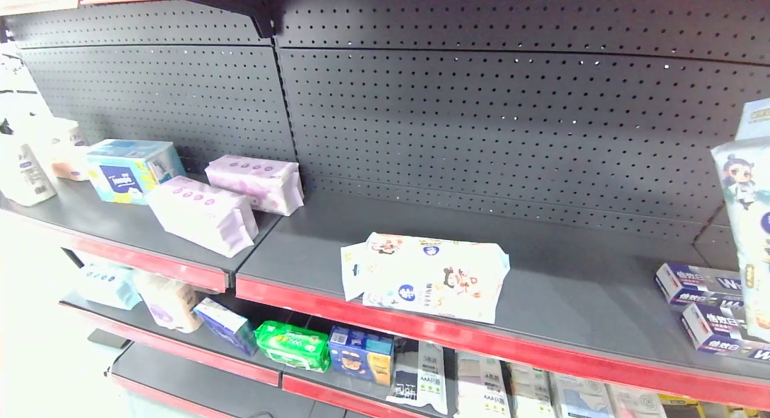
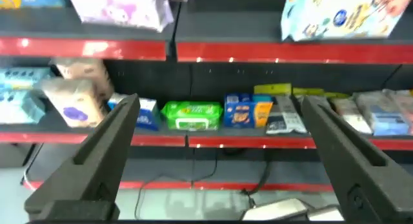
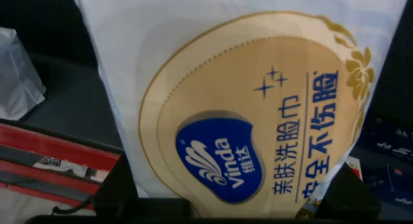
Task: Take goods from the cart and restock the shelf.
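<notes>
Since both dark fingers of the right gripper (image 3: 235,172) sit tight against the near end of the white pack (image 3: 239,88), that claw reads as clamped on it. The gold oval and blue logo face the wrist camera.

Head view: what looks like the same pack (image 1: 746,213) is upright at the far right edge, over the right end of the shelf (image 1: 565,298). It overlaps two purple-and-white boxes (image 1: 698,282) lying on the deck. Can't tell whether its bottom touches the deck.

The left gripper (image 2: 219,104) is spread wide with nothing between the fingers. It faces the lower tier, and a green pack (image 2: 191,115) shows in the gap farther off.

Also on the main deck:
- A cartoon-printed pack (image 1: 430,276) lies flat near the front lip, mid-shelf, well apart from the held pack.
- Two pink packs (image 1: 204,213) lie on the left bay, with a blue box (image 1: 132,168) just beside them.
</notes>
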